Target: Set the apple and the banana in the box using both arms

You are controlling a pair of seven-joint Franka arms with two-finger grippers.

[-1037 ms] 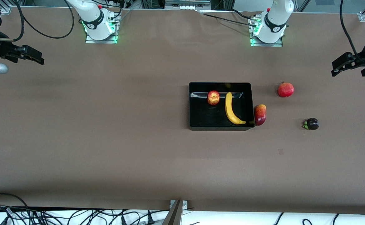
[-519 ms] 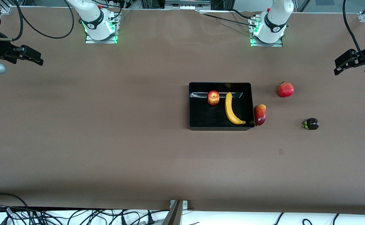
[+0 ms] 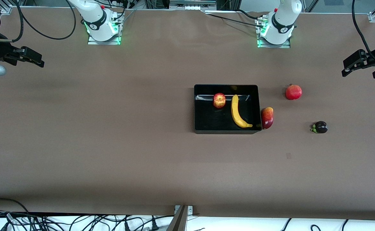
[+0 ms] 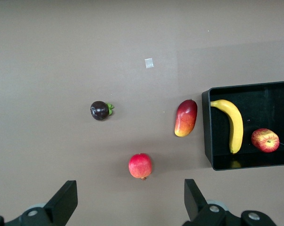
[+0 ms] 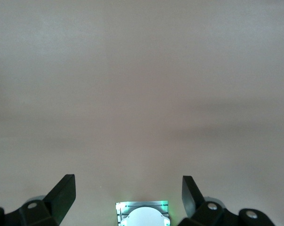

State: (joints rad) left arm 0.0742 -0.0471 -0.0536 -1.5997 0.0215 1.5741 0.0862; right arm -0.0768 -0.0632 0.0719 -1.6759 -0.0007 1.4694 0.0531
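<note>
I see both fruits already in the box (image 3: 197, 109): the apple (image 3: 219, 100) sits near the wall closest to the robot bases, and the banana (image 3: 238, 112) lies just beside it, toward the left arm's end of the box. The banana's long axis runs from that base-side wall toward the front camera, its tip curling toward the left arm's end at the nearer wall.

My left gripper (image 3: 362, 64) hangs over bare table at its own end, fingers spread wide with nothing between them. In its wrist view the box stands well off to one side of the fingers (image 4: 64, 202), not under them. A mango (image 3: 267, 117) lies just beside the box's outer wall on that side; a pomegranate (image 3: 293, 92) and a dark mangosteen (image 3: 320, 127) lie between the box and this gripper.

My right gripper (image 3: 27, 57) hangs over the table at the other end, equally wide and empty, with only bare surface before its fingers (image 5: 61, 193). It is much farther from the box than the left.

I judge the placing done; neither arm needs to reach in.
</note>
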